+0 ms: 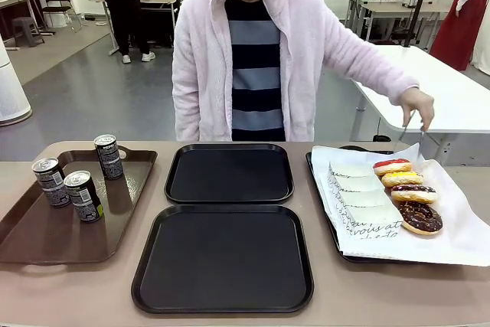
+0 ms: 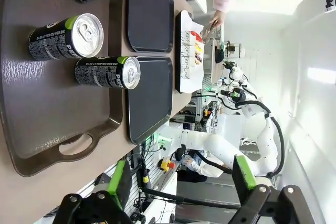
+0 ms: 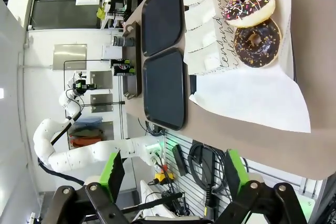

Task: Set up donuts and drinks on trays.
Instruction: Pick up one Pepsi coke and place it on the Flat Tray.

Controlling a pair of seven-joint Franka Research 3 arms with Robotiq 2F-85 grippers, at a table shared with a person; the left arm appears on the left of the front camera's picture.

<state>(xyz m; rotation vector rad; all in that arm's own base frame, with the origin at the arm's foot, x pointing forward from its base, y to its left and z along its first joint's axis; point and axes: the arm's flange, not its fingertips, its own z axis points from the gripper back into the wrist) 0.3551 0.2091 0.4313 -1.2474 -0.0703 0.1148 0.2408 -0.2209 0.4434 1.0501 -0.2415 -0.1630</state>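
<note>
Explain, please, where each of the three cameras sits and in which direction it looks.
Front view: fixed on the robot's side, facing across the table at the person, whose hand shows at right.
Left wrist view: rolled sideways, looking along the open left gripper at three cans on the brown tray.
Right wrist view: rolled sideways, looking along the open right gripper at the donuts on white paper.
Shared: all three show the two black trays.

The brown tray point(image 1: 31, 239) at the worktop's left edge is cut off by the picture's side. White paper point(image 1: 448, 246) hides most of the tray beneath point(image 1: 318, 189). What the person's hand point(image 1: 419, 105) holds is a pair of tongs.
</note>
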